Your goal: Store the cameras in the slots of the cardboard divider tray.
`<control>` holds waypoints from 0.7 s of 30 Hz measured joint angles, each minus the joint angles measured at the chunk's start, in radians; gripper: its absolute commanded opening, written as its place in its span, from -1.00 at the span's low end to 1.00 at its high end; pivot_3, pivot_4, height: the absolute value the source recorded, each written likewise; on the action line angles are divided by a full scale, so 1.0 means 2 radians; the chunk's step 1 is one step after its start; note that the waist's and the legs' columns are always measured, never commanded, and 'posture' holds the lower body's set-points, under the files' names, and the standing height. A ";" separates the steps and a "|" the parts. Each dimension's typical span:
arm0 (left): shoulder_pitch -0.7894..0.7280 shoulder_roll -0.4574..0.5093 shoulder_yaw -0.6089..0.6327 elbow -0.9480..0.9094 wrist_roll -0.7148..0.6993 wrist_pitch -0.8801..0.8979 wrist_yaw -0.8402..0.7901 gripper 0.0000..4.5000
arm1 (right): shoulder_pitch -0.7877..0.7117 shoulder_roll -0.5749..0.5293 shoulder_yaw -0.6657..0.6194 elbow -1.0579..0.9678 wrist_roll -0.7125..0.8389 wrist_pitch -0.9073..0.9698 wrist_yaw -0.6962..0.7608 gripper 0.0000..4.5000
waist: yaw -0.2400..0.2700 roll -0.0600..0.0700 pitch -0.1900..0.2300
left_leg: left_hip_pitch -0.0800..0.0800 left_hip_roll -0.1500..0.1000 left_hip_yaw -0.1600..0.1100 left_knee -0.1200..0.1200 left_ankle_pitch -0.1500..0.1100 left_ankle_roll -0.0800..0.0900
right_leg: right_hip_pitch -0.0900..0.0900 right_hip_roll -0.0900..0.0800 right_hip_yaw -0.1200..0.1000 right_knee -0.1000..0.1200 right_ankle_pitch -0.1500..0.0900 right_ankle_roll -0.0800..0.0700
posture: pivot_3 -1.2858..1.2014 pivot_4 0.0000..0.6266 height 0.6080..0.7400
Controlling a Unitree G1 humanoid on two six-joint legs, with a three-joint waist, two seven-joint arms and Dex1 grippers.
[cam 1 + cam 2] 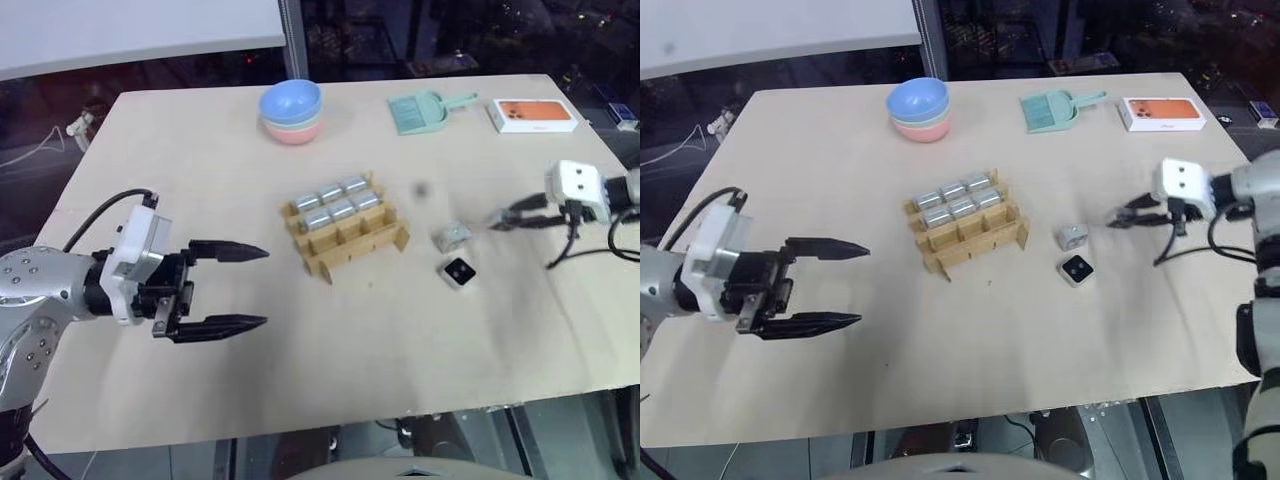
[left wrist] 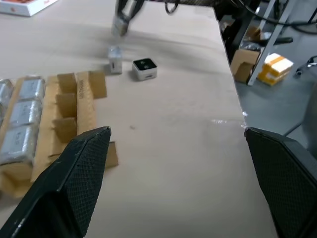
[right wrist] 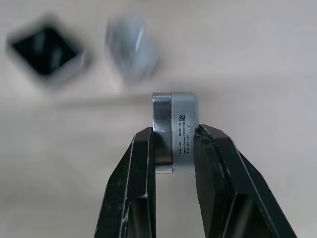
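The cardboard divider tray (image 1: 352, 243) sits mid-table, and several silver cameras (image 1: 330, 204) fill its two far rows. Its near row is empty. To its right lie two loose cameras: a silver one (image 1: 451, 236) and one with a black face (image 1: 459, 272). My right gripper (image 1: 497, 222) hovers just right of them, shut on another silver camera (image 3: 181, 114) held between its fingertips. The left gripper (image 1: 266, 286) stands open and empty, to the left of the tray.
At the far edge stand stacked bowls (image 1: 291, 110), a mint-green dustpan (image 1: 420, 110) and a white-and-orange box (image 1: 532, 114). The table's right edge runs just behind my right gripper.
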 measured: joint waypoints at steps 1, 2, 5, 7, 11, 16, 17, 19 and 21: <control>-0.002 0.002 0.001 0.003 0.003 -0.001 -0.001 1.00 | -0.004 0.007 0.005 -0.011 0.005 0.005 0.000 -0.76 | 0.000 0.000 0.000 | 0.000 0.000 0.000 0.000 0.000 0.000 | 0.000 0.000 0.000 0.000 0.000 0.000 | 0.03 -0.52 1.00; -0.001 0.004 0.004 0.006 0.005 -0.003 -0.004 1.00 | -0.012 0.021 0.013 -0.029 0.015 0.019 0.001 -0.76 | 0.000 0.000 0.000 | 0.000 0.000 0.000 0.000 0.000 0.000 | 0.000 0.000 0.000 0.000 0.000 0.000 | 0.03 -0.52 1.00; 0.001 0.004 0.012 0.016 0.013 -0.009 -0.007 1.00 | -0.035 0.079 0.034 -0.063 0.034 0.059 0.004 -0.76 | 0.001 0.000 0.000 | -0.001 0.001 0.000 0.000 0.000 0.000 | -0.001 0.000 0.000 0.000 0.000 0.000 | 0.03 -0.52 1.00; 0.013 0.002 0.028 0.020 0.017 -0.012 -0.006 1.00 | -0.053 0.133 0.041 -0.071 0.037 0.074 0.004 -0.76 | 0.002 0.000 0.000 | -0.002 0.000 -0.001 0.000 0.000 0.000 | -0.002 0.000 0.000 0.000 0.002 0.001 | 0.03 -0.52 1.00; 0.050 -0.020 0.073 0.027 0.023 -0.019 -0.001 1.00 | -0.077 0.192 0.049 -0.067 0.036 0.083 0.004 -0.76 | 0.004 0.000 0.000 | -0.008 0.000 -0.001 0.000 0.001 -0.003 | -0.007 -0.001 -0.001 0.000 0.002 0.001 | 0.03 -0.52 1.00; 0.100 -0.056 0.129 0.032 0.023 -0.023 0.010 1.00 | -0.111 0.255 0.079 -0.048 0.027 0.083 0.005 -0.76 | 0.003 0.000 0.000 | -0.009 0.000 -0.002 -0.001 0.001 -0.003 | -0.008 -0.001 -0.002 0.000 0.002 0.001 | 0.03 -0.52 1.00; 0.109 -0.063 0.139 0.032 0.023 -0.024 0.013 1.00 | -0.116 0.259 0.082 -0.041 0.026 0.081 0.005 -0.76 | 0.004 0.000 0.000 | -0.009 0.000 -0.002 -0.001 0.001 -0.003 | -0.008 -0.001 -0.002 0.000 0.002 0.001 | 0.03 -0.52 1.00; 0.143 -0.078 0.160 0.031 0.027 -0.033 0.014 1.00 | -0.129 0.271 0.092 -0.022 0.020 0.077 0.005 -0.76 | 0.001 0.000 0.000 | -0.009 0.000 -0.002 -0.001 0.001 -0.003 | -0.008 -0.002 -0.002 0.000 0.002 0.001 | 0.03 -0.52 1.00; 0.166 -0.090 0.167 0.029 0.032 -0.040 0.014 1.00 | -0.137 0.278 0.098 -0.008 0.013 0.073 0.005 -0.76 | 0.001 0.000 0.000 | -0.009 0.000 -0.002 -0.001 0.001 -0.003 | -0.008 -0.002 -0.002 0.000 0.002 0.001 | 0.03 -0.52 1.00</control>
